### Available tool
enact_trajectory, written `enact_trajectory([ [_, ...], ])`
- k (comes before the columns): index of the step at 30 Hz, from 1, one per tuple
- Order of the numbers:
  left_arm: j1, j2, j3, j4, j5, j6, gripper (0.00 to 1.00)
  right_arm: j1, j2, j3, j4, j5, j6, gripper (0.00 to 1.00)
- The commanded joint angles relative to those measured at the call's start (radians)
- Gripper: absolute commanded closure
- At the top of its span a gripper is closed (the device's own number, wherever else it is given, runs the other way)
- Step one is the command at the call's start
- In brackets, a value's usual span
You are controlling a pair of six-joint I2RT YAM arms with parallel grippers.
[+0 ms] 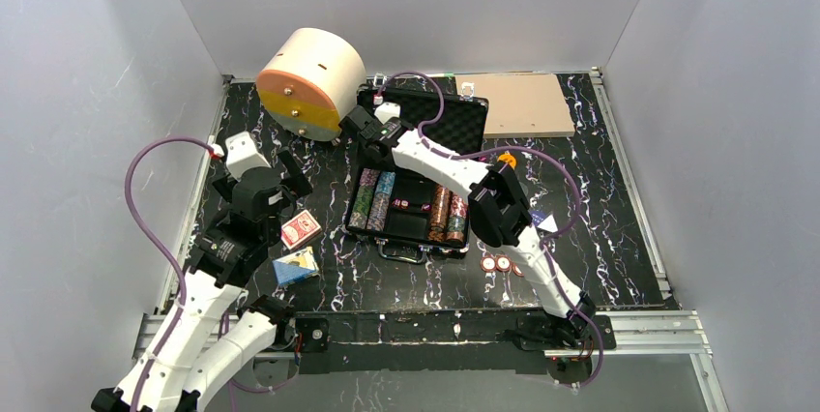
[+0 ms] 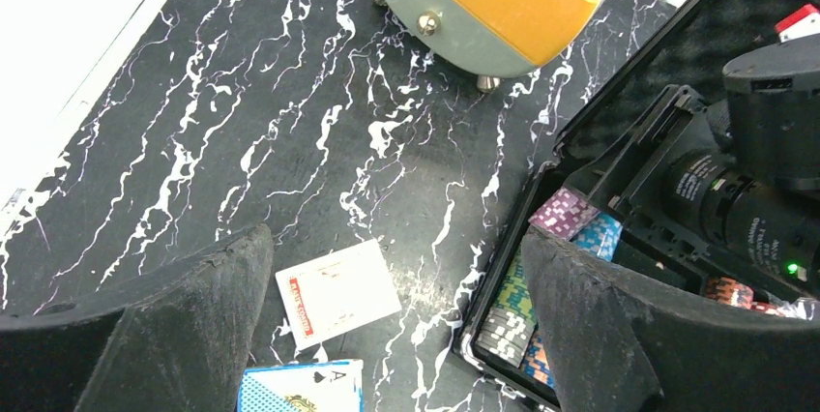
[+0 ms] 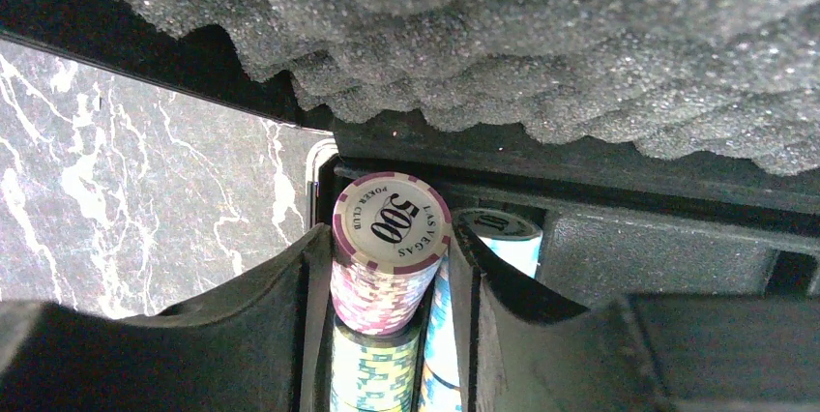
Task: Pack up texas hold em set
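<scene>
Black briefcase [image 1: 462, 120]: open on the counter under the right jaws, grey egg-crate foam in the lid, striped chips in rows.
Purple chip stack [image 3: 390, 238]: top face reads 500, sits between the right jaws.
Right jaws: close on both sides of the stack; cannot tell if they pinch.
Left jaws: wide apart, red card deck [image 2: 337, 293] lying below between them.
Hidden: blue card deck [image 2: 300, 388] is cut off at the frame edge.

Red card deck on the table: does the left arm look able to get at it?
Probably yes: the left gripper hangs open above the red card deck, with nothing between them.
</scene>
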Motion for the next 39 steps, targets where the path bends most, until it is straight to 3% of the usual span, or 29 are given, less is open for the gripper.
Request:
enact_trajectory([
  [1, 0.000, 0.009, -0.017, -0.009, -0.034, 0.010, 0.02, -0.002, 0.054, 0.037, 0.037, -0.060, -0.042, 0.45],
  [8, 0.000, 0.017, -0.020, -0.009, -0.033, 0.015, 0.02, -0.011, 0.070, 0.007, 0.101, -0.151, -0.079, 0.45],
  [15, 0.000, 0.023, -0.018, -0.013, -0.042, 0.024, 0.02, -0.017, 0.054, 0.007, 0.059, -0.193, -0.047, 0.77],
  [22, 0.000, 0.030, -0.020, -0.014, -0.039, 0.018, 0.02, -0.077, 0.045, 0.053, -0.077, -0.364, 0.059, 0.91],
  [30, 0.000, 0.038, -0.027, -0.016, -0.030, 0.015, 0.02, -0.106, 0.091, 0.100, -0.135, -0.502, 0.070, 0.90],
  [39, 0.000, 0.042, -0.036, -0.018, -0.022, 0.010, 0.02, -0.114, 0.134, 0.111, -0.193, -0.484, 0.023, 0.73],
])
